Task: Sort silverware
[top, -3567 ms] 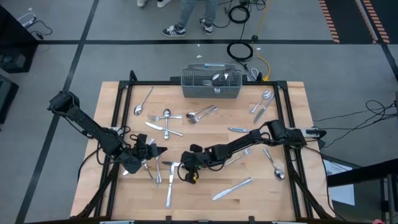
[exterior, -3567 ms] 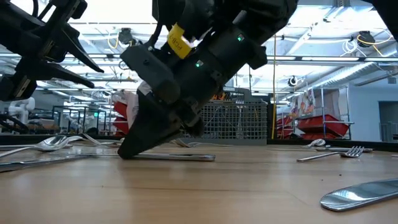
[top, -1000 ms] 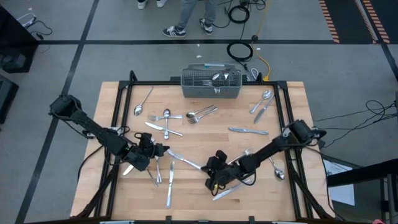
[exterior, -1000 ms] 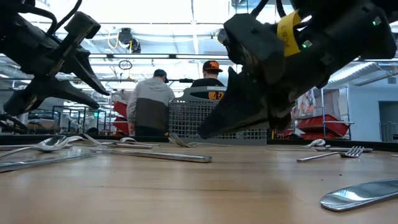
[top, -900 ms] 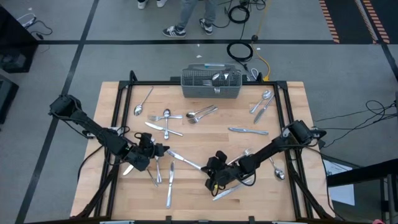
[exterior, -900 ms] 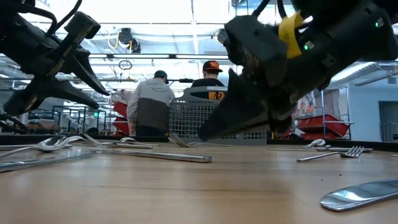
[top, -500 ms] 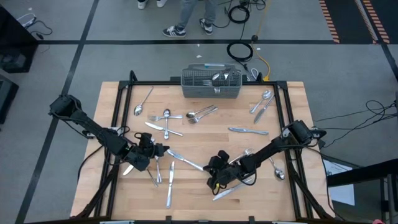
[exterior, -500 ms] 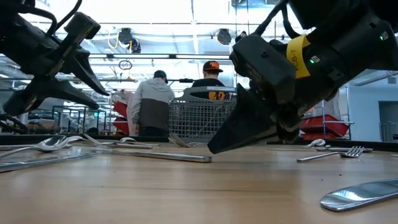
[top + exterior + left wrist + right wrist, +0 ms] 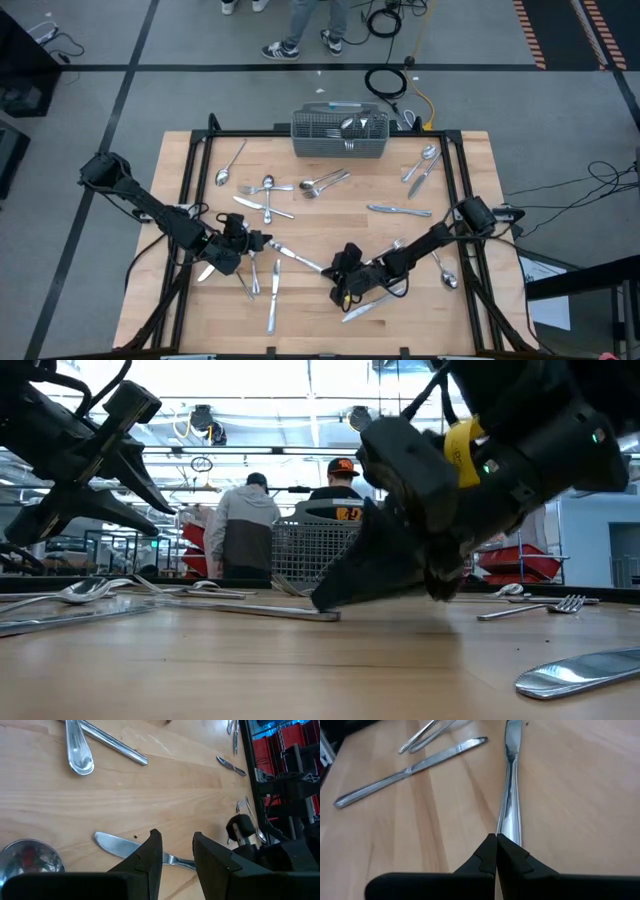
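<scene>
Table point(image 9: 470, 170): a pale wooden top with a black frame around it; all places below are given from the basket.
Basket point(image 9: 340, 135): a grey wire-mesh rectangle at the middle of the table's far edge, with a few pieces of cutlery standing in it; in the low view point(image 9: 325, 555) it shows behind the right arm.
People: two stand beyond the table in the low view, backs turned, one in a grey top point(image 9: 238, 530), one in a cap point(image 9: 340, 485).
Left gripper point(image 9: 262, 241): well in front of the basket and off to its left, above the table, fingers point(image 9: 150, 857) spread a little with nothing between them; a knife point(image 9: 117, 846) lies on the wood under them.
Right gripper point(image 9: 338, 290): far in front of the basket, nearly in line with it, tips low at the wood, fingers point(image 9: 490, 852) pressed together with nothing clamped; their tips meet at the handle end of that same knife point(image 9: 510, 805), which runs straight away from them.
Silverware point(image 9: 325, 183): forks, spoons and knives lie scattered singly and in small crossed groups over the wood in front of the basket and to both its sides; the knife point(image 9: 297, 258) lies between the two grippers.
</scene>
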Motion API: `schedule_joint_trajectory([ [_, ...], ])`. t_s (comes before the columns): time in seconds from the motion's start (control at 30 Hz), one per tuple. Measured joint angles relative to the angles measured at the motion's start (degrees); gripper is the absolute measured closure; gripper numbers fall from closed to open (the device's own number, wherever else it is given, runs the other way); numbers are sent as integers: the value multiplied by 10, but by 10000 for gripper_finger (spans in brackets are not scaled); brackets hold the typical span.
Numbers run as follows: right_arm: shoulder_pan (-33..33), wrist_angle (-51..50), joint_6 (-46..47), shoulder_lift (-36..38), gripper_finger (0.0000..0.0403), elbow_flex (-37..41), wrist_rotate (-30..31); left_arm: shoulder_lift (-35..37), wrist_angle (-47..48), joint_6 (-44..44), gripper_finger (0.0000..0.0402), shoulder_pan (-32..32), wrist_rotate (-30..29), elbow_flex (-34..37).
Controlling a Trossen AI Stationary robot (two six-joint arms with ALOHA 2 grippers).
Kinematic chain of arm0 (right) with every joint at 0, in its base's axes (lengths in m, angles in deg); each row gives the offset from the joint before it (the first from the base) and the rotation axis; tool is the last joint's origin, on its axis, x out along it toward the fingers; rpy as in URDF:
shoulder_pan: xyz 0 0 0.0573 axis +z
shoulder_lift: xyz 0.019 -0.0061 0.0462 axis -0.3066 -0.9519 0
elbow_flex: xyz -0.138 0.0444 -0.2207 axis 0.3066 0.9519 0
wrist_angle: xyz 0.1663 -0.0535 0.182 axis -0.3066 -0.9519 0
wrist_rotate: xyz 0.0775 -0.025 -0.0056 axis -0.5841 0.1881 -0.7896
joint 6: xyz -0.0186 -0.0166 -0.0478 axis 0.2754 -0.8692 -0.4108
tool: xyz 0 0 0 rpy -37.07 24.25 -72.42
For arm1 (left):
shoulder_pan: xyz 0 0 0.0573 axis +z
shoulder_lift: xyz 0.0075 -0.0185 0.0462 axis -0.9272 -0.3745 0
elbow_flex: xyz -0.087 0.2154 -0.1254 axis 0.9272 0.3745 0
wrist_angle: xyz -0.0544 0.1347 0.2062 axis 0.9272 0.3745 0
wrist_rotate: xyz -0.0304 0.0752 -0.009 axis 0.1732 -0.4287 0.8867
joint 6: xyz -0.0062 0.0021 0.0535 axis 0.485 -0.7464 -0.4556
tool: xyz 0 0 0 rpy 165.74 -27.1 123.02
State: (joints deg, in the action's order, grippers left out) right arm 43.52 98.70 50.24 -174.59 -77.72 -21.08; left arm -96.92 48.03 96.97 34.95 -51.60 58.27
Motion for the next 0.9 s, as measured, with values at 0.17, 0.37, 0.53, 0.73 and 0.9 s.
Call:
schedule_joint_trajectory([
  [0.17,3,6,16,-8,403,-1,4,0,0,0,288,0,0,0],
  [0.37,3,-9,25,-8,403,-2,5,0,20,0,288,5,44,0],
  [0.53,3,-16,27,-8,403,-2,5,-8,71,35,288,16,103,0],
  [0.73,3,-13,58,-26,403,-2,16,-35,65,45,288,24,126,0],
  [0.9,2,-16,70,-27,403,-2,22,-64,53,46,288,25,182,0],
])
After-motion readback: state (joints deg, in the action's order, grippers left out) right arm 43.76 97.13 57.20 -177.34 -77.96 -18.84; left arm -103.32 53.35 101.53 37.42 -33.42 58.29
